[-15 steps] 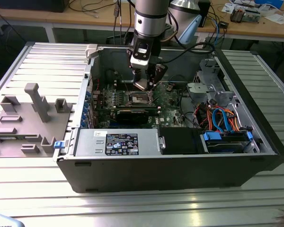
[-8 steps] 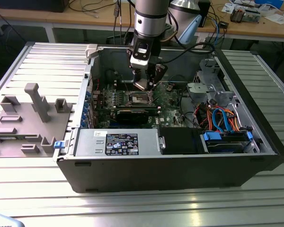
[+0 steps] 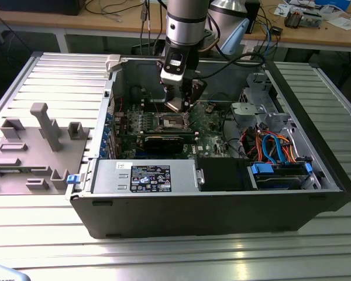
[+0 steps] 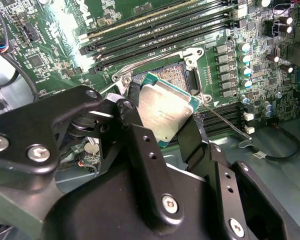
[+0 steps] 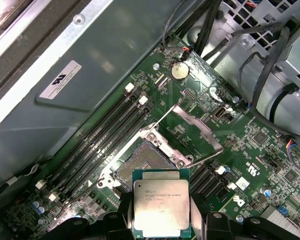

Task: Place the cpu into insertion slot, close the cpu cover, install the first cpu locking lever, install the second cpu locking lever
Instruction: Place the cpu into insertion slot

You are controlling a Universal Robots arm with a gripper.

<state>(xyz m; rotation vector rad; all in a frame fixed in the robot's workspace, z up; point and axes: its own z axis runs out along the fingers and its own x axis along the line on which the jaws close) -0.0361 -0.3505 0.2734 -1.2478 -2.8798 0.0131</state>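
Shining silver-grey, the square cpu (image 5: 161,207) has green edges.

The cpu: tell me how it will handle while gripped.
The cpu looks stiff: a flat, metal-topped square pinched by its edges in the gripper. It is probably light, being so thin. Its smooth metal edges could slip if it is nudged.

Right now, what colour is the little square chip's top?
Silver-grey metal, with a green edge; the cpu shows best in the first wrist view.

Open computer case (image 3: 222,216), memory slots (image 5: 106,132), coin battery (image 5: 179,71)
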